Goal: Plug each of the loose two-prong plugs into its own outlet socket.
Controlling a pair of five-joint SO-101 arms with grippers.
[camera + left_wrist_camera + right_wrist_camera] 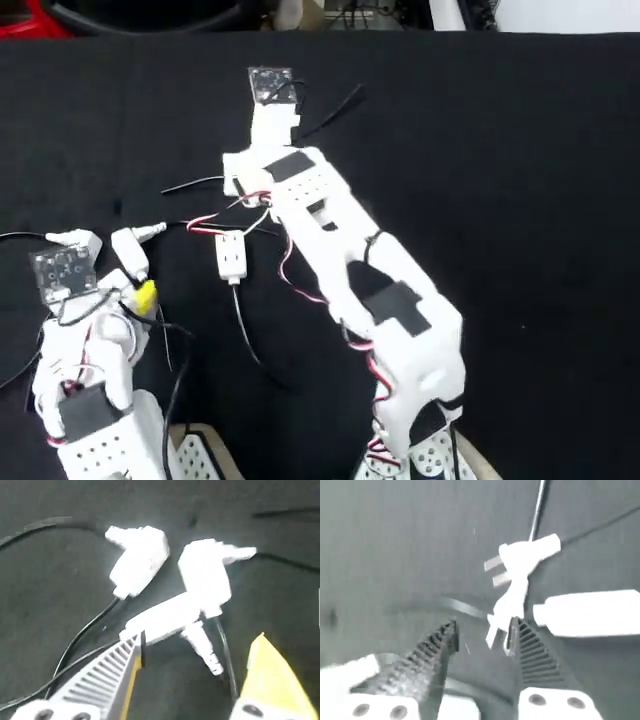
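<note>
While two white outlet sockets, each with a plug in it, lie close together on the black table (520, 200) just ahead of the left hand (197, 639), neither is held. The first socket (137, 560) and the second socket (205, 575) rest side by side, each trailing a black cord. A long white block (160, 620) lies against the second socket, and its near end meets the tip of the ribbed grey finger (110, 675). The yellow finger (270, 675) stands well apart from the grey one. The left hand is spread wide and holds nothing.

A plug (520, 560), with two flat prongs showing, lies just beyond the right hand (484, 625). Another white plug lies between it and the tip of one dark ribbed finger (532, 650) and seems to touch it. The other dark finger (432, 652) stays apart across a clear gap, so the right hand is partly open and clamps nothing. A long white piece (590, 612) lies beside that finger; whether it is a socket I cannot tell.

In the high view an outlet socket (230, 255) lies flat between the two arms, its black cord running back toward their bases.
</note>
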